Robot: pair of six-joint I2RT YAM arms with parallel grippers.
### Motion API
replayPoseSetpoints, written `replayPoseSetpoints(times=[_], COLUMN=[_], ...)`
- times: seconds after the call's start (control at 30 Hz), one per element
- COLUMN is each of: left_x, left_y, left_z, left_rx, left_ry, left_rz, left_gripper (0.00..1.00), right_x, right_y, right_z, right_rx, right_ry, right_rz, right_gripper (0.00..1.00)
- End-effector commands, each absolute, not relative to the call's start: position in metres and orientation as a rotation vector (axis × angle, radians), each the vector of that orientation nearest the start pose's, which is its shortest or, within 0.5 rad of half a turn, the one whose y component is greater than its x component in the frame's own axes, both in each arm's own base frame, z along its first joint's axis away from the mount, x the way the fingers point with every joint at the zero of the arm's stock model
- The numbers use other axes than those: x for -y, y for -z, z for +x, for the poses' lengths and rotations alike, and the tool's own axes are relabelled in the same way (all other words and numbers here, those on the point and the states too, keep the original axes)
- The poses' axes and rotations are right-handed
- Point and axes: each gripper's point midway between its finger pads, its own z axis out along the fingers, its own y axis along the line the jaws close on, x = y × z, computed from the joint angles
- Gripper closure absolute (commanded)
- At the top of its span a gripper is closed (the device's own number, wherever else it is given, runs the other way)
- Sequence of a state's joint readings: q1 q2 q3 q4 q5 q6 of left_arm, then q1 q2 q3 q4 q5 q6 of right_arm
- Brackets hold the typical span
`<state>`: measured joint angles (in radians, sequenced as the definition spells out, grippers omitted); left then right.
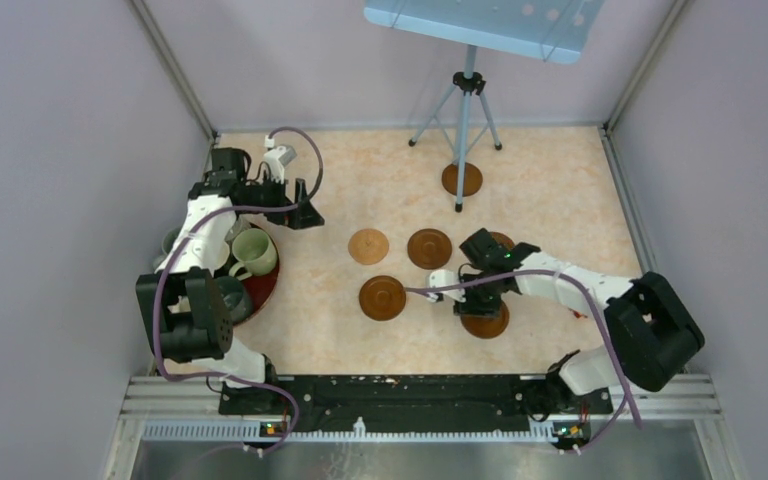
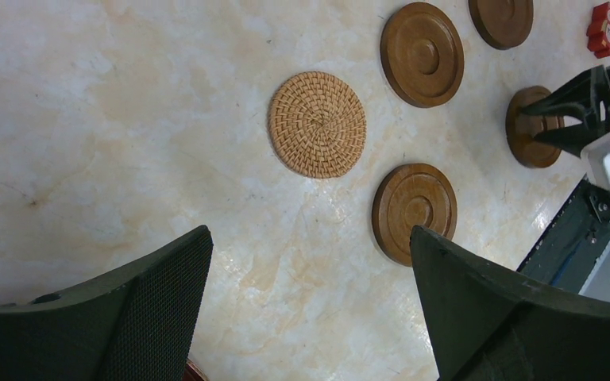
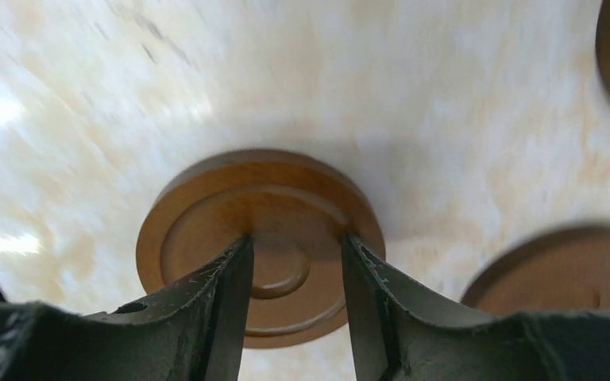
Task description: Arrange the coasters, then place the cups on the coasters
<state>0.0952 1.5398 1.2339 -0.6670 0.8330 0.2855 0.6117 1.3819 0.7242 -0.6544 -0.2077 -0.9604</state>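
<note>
Landmark: I take the woven coaster [image 2: 318, 124] on the table [image 1: 560, 200] as reference for every place.
Left gripper [image 2: 310, 238]: spread wide and holding nothing. It hangs on the left-arm side of the woven coaster, beside the tray [image 1: 268, 282].
Right gripper [image 3: 295, 238]: fingers a little apart, with nothing between them. The tips are over the middle of a brown coaster [image 3: 206, 198], which lies on the right-arm side of the woven coaster, nearer to the arm bases. I cannot tell if the tips touch it.
Far coaster [image 1: 462, 179]: beyond the woven coaster, at the foot of the tripod [image 1: 468, 110].
Cups [image 1: 253, 252]: the ones I see stand on the tray, on the left-arm side of the woven coaster. None is on a coaster yet.
Step, as I judge: arranging the coasters is not finished.
Risk one: if the tips push the brown coaster, it can slide into its close neighbours, because it is thin and the table looks smooth.
Risk two: when I reach for the far coaster, the arm can strike a tripod leg.
Risk three: the left arm is over the tray and can knock a cup when it lowers.
</note>
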Motion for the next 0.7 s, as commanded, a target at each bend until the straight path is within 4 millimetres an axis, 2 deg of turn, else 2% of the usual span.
replayPoseSetpoints(times=[0.0, 0.07, 0.13, 0.27, 0.37, 0.47, 0.57, 0.67], left_x=[0.094, 0.094, 0.093, 0.093, 0.096, 0.098, 0.098, 0.098], left_y=[-0.191, -0.191, -0.193, -0.197, -0.195, -0.191, -0.191, -0.191], left_z=[0.364, 0.364, 0.365, 0.365, 0.364, 0.365, 0.367, 0.368], left_rx=[-2.184, -2.185, -2.185, -2.177, -2.176, -2.176, -2.175, -2.17], left_ry=[0.872, 0.874, 0.868, 0.867, 0.896, 0.92, 0.926, 0.921], left_rz=[0.54, 0.539, 0.54, 0.545, 0.535, 0.523, 0.522, 0.524], left_gripper=[0.01, 0.01, 0.01, 0.01, 0.01, 0.01, 0.01, 0.01], right_x=[-0.182, -0.206, -0.22, -0.227, -0.228, -0.209, -0.186, -0.157], right_y=[-0.004, -0.011, -0.02, -0.048, -0.086, -0.114, -0.128, -0.137], right_z=[0.141, 0.151, 0.155, 0.167, 0.177, 0.199, 0.218, 0.259], right_rx=[-2.136, -2.112, -2.103, -2.061, -2.03, -2.023, -2.015, -2.056], right_ry=[-0.591, -0.638, -0.698, -0.722, -0.861, -0.897, -0.866, -0.769], right_rz=[-2.051, -2.022, -1.992, -1.877, -1.695, -1.511, -1.371, -1.153], right_gripper=[0.55, 0.55, 0.54, 0.48, 0.4, 0.34, 0.33, 0.33])
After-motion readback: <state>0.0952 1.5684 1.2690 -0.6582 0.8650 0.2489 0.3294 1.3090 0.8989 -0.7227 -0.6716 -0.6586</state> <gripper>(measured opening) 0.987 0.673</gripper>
